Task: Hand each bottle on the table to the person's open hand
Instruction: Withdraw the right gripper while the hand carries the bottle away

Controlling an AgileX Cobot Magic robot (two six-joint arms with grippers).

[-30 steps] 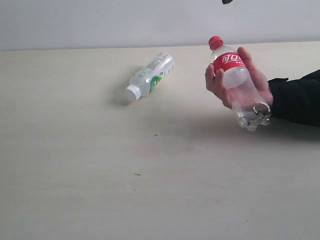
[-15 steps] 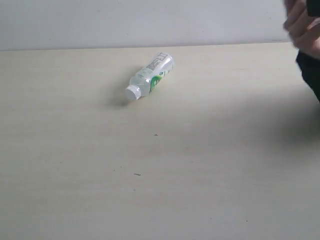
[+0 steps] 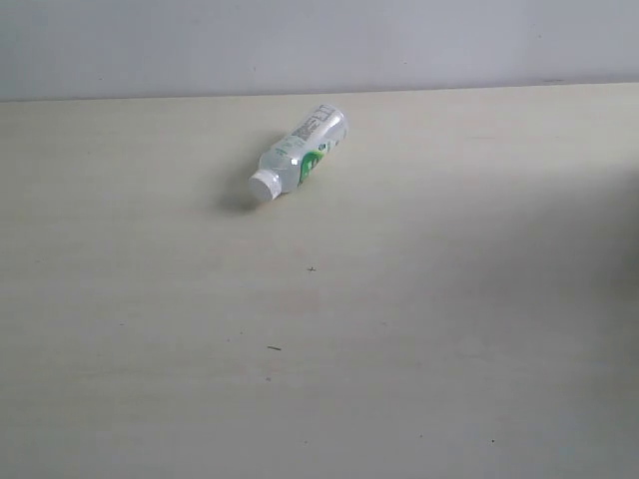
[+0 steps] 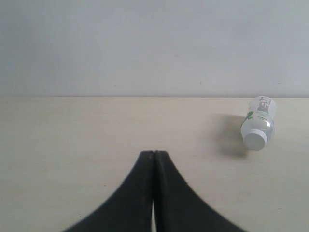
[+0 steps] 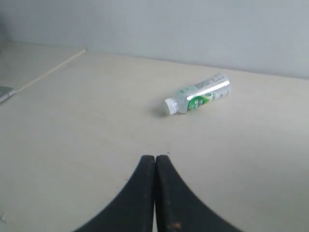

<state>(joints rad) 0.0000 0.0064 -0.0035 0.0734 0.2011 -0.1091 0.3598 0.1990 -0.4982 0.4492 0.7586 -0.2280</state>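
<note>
One bottle (image 3: 299, 154), clear with a green-white label and a white cap, lies on its side on the pale beige table (image 3: 319, 329), toward the back. It also shows in the left wrist view as the bottle (image 4: 259, 126) and in the right wrist view as the bottle (image 5: 199, 94). My left gripper (image 4: 153, 153) is shut with nothing in it, well short of the bottle. My right gripper (image 5: 155, 157) is shut and empty too, also apart from it. Neither gripper appears in the exterior view. The person's hand and the other bottle are out of view.
A plain pale wall (image 3: 319, 45) runs behind the table's far edge. A few tiny dark specks (image 3: 273, 347) mark the tabletop. A table edge and a grey object (image 5: 4, 93) show at the side of the right wrist view.
The person's hand, holding the clear bottle with the red label and red cap, has drawn away to the right and left the exterior view. The green-white bottle has not moved.
</note>
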